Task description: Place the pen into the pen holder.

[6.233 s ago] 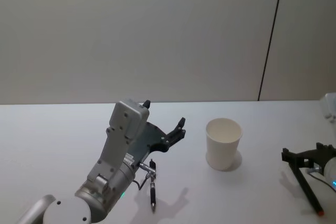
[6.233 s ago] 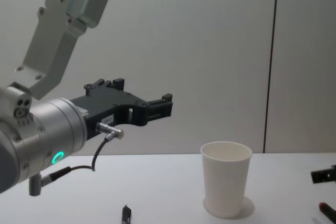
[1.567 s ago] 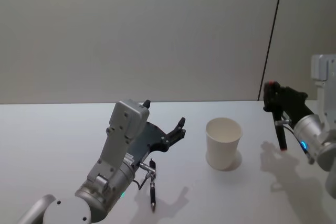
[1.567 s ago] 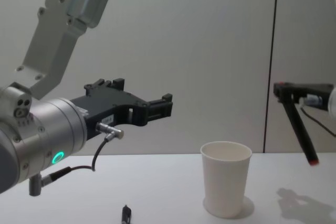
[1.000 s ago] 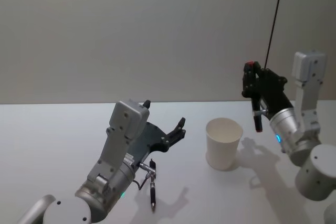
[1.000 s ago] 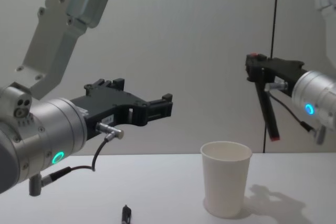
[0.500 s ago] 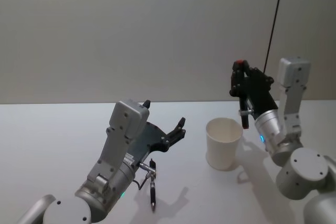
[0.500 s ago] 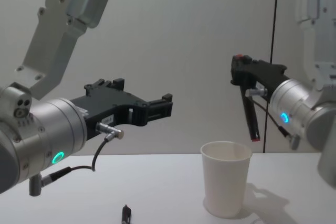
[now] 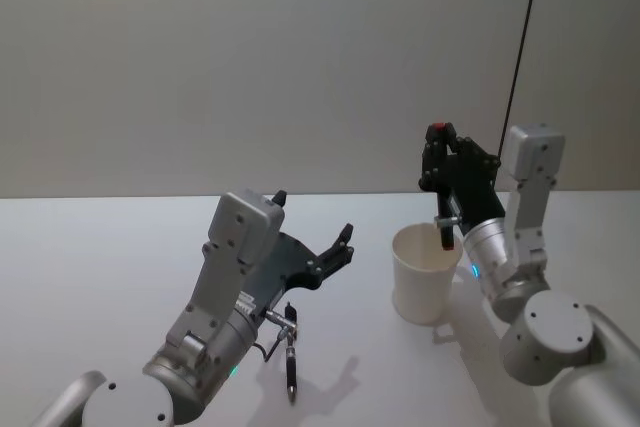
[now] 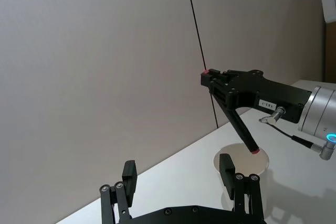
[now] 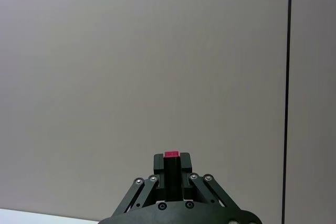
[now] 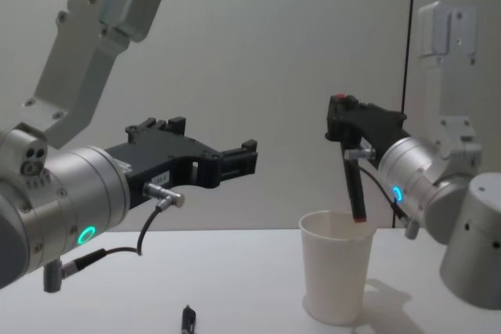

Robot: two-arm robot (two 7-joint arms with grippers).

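The pen holder (image 9: 427, 282) (image 12: 337, 279) (image 10: 260, 171), a white paper cup, stands upright on the table right of centre. A black pen (image 9: 444, 215) (image 12: 354, 181) (image 10: 239, 127) with red ends hangs nearly upright, slightly tilted, and its lower tip sits at rim level over the cup's mouth. My right gripper (image 9: 437, 150) (image 12: 342, 115) (image 10: 215, 80) (image 11: 171, 162) is shut on the pen's upper end, above the cup. My left gripper (image 9: 315, 215) (image 12: 227, 142) (image 10: 177, 174) hovers open and empty to the left of the cup.
A second dark pen (image 9: 291, 362) (image 12: 188, 320) lies on the white table (image 9: 100, 267) below my left arm. A plain wall with a dark vertical seam (image 9: 515, 77) rises behind the table.
My right gripper has carried the pen leftward and down, from beside the cup to over its mouth. The left arm and the cup have not moved.
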